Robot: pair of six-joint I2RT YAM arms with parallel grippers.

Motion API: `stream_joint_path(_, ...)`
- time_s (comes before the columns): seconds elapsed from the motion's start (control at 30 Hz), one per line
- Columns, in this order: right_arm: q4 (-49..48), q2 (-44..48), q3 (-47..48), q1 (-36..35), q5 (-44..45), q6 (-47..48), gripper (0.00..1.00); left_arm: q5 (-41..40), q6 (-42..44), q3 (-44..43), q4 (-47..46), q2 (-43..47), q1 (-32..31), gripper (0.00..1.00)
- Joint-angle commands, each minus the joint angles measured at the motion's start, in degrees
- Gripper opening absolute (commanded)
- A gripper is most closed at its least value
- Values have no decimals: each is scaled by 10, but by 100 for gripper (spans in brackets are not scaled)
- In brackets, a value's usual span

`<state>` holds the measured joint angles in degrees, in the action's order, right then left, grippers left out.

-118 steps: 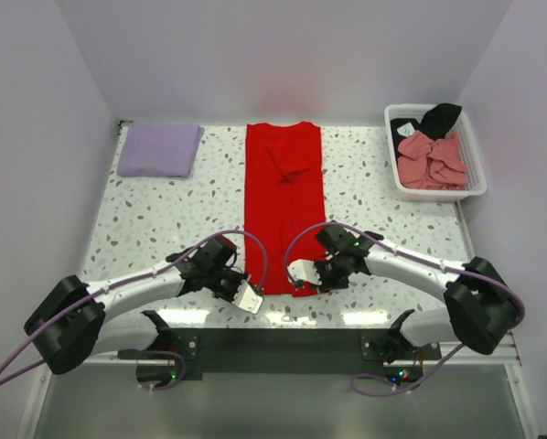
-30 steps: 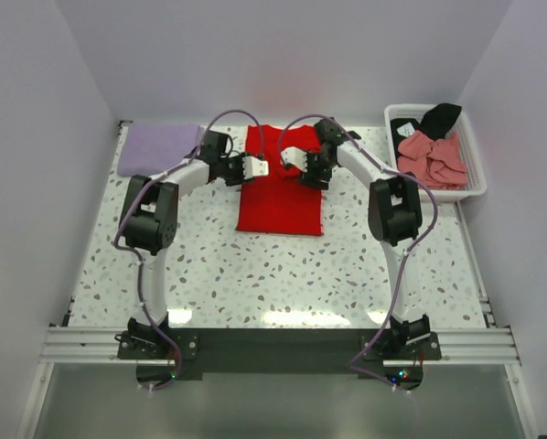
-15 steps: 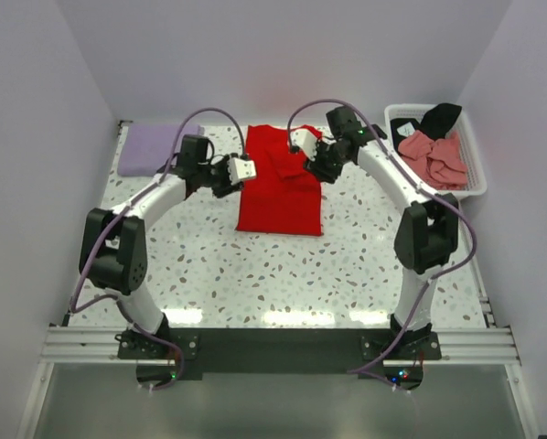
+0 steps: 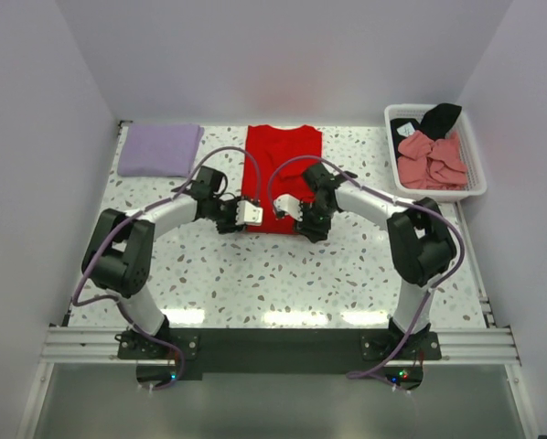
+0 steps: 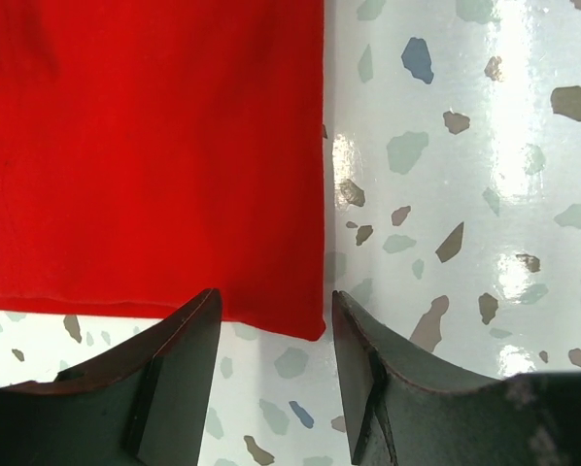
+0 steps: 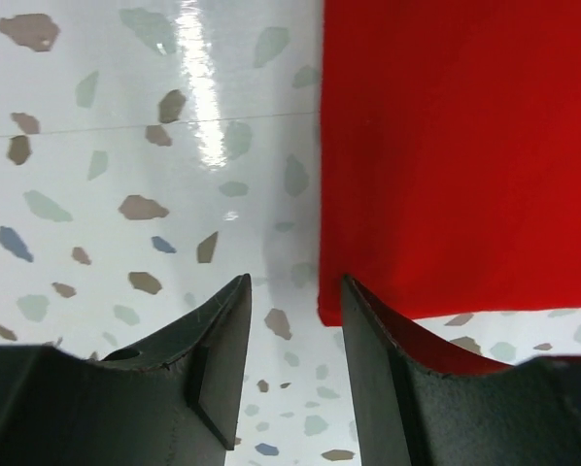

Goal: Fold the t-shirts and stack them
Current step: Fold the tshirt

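Both arms were bent inward over the table [image 4: 209,265], the left gripper [image 5: 273,296] and right gripper [image 6: 295,282] poised with jaws apart, holding nothing, at the near corners of the folded red shirt [image 4: 283,165].

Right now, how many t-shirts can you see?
4: red t-shirt mid-table, lavender t-shirt folded far left, salmon-pink t-shirt and black t-shirt in the basket, whose pile may hide more.

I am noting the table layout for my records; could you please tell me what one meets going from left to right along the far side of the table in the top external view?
lavender t-shirt → red t-shirt → white basket
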<state>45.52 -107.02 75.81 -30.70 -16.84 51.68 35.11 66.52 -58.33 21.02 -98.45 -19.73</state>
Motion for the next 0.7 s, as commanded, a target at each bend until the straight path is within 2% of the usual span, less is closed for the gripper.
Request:
stream_joint_path(0.0,-53,-11,0,4,10,19,45,4,41,1,-17,-12,-6,55)
stream_joint_path(0.2,-75,-25,-22,4,22,32,41,4,76,3,7,-32,-8,52)
stream_joint_path(0.33,-93,-28,-40,4,32,39,33,-6,82,9,10,-41,-8,51)
stream_joint_path(0.4,-100,-34,-40,4,38,39,22,-14,84,10,11,-51,-8,49)
stream_joint_path(0.43,-101,-35,-39,3,42,37,18,-20,87,9,13,-53,-8,44)
stream_joint_path(0.47,-104,-36,-40,5,45,35,10,-22,91,9,15,-55,-8,42)
stream_joint_path(0.5,-104,-35,-39,5,46,34,6,-23,94,10,17,-55,-8,39)
stream_joint_path(0.57,-104,-30,-38,5,48,33,0,-25,94,13,18,-53,-7,24)
stream_joint_path(0.6,-101,-23,-37,5,46,28,0,-25,91,12,19,-50,-7,18)
stream_joint_path(0.63,-97,-18,-27,4,44,25,0,-22,86,10,19,-46,-4,7)
stream_joint_path(0.67,-86,-12,-21,5,40,22,0,-18,80,2,20,-34,-1,3)
